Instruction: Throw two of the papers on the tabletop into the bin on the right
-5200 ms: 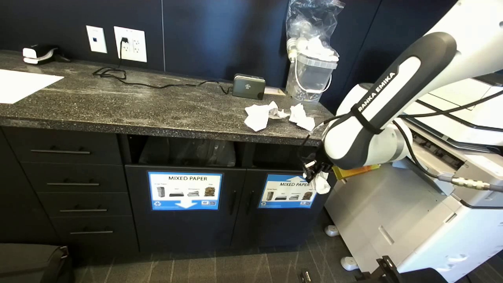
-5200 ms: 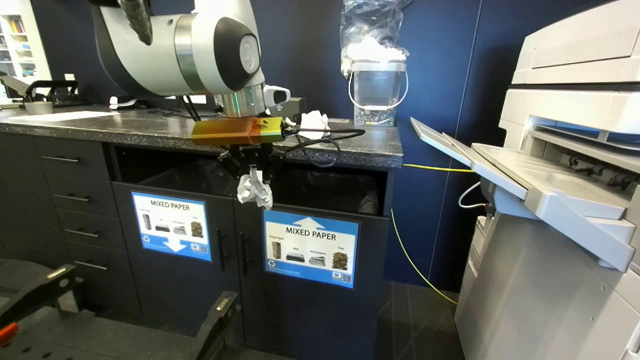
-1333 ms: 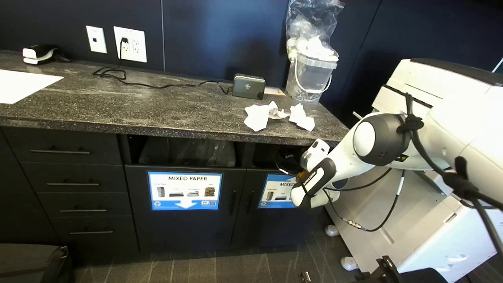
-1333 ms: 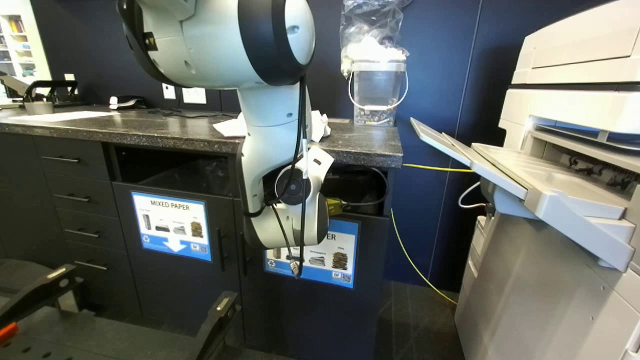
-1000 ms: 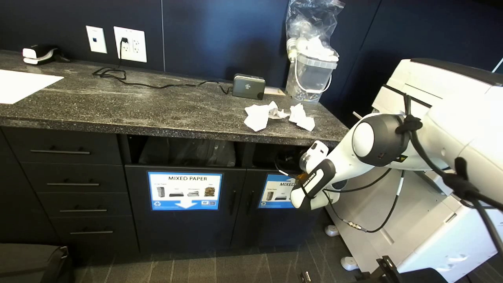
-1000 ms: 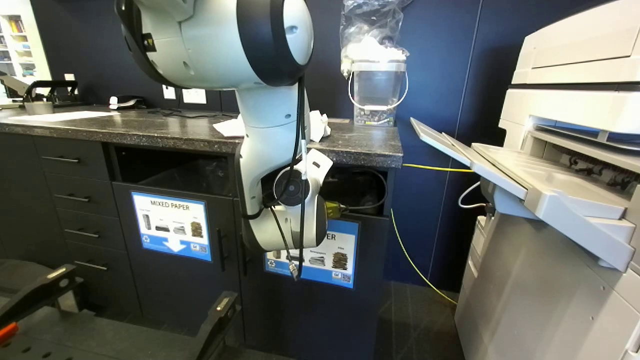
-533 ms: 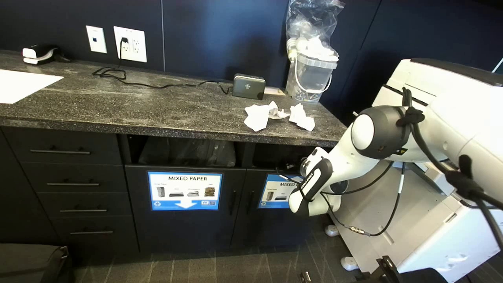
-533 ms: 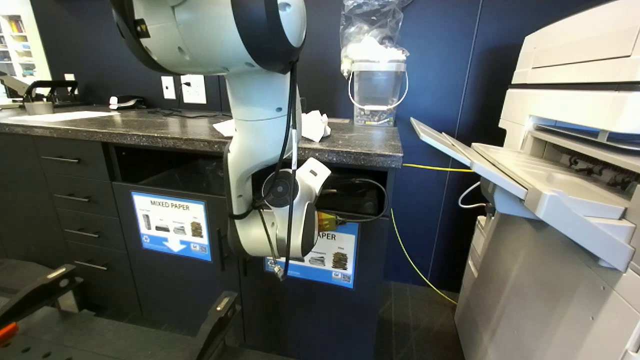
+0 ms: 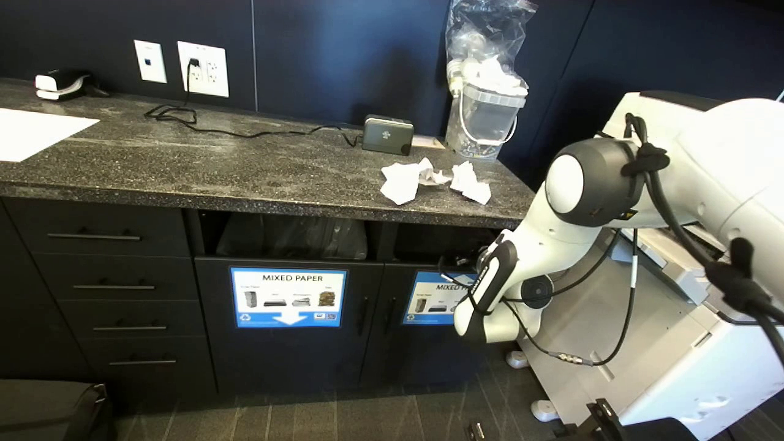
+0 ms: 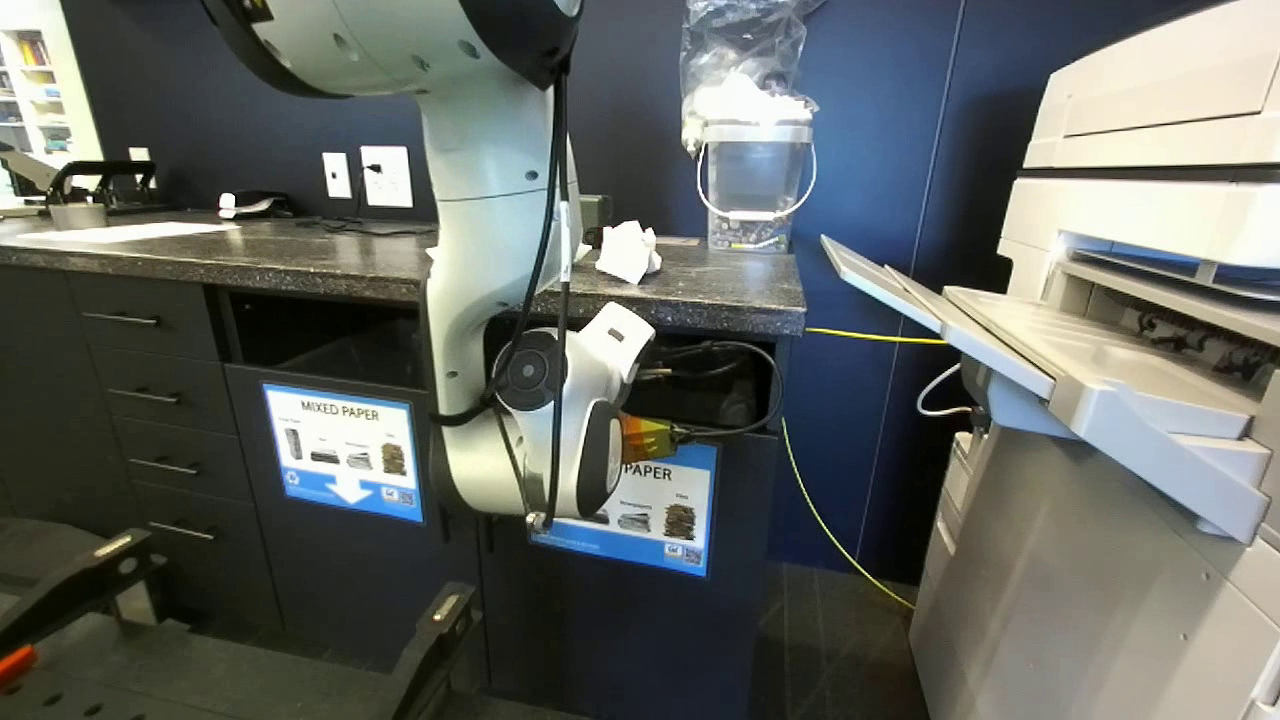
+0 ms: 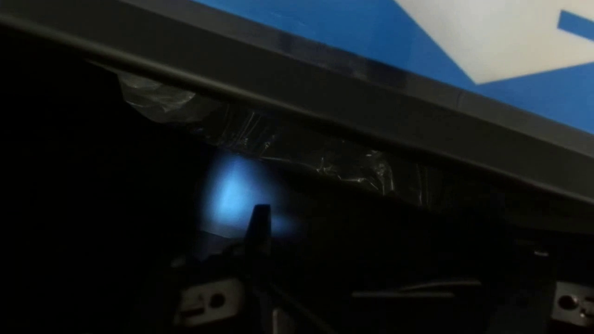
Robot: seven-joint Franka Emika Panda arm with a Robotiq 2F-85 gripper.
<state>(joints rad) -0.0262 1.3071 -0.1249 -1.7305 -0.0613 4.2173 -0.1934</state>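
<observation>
Crumpled white papers (image 9: 401, 184) lie near the front right of the speckled dark tabletop (image 9: 245, 165), with another paper (image 9: 470, 184) beside them. In an exterior view one paper (image 10: 628, 252) shows and the arm covers most of the others. The bin (image 11: 297, 99) is the right-hand dark slot under the counter. My gripper (image 11: 383, 218) points into this slot, past its front rim. A dark finger (image 11: 260, 232) stands at the left in the wrist view, while the opposite one is lost in shadow. Nothing shows between the jaws, which stand wide apart.
The counter's thick front edge (image 10: 740, 315) overhangs the slot. A grey box (image 9: 388, 135) and a clear bucket (image 9: 484, 119) stand behind the papers. Right of the cabinet is a large printer (image 10: 1130, 360). Crinkled plastic (image 11: 158, 99) lines the slot.
Several seconds ago a paper hung from the gripper outside the cabinet; it no longer shows there, and the hand is at the slot. During the last second the wrist has shifted slightly back and down.
</observation>
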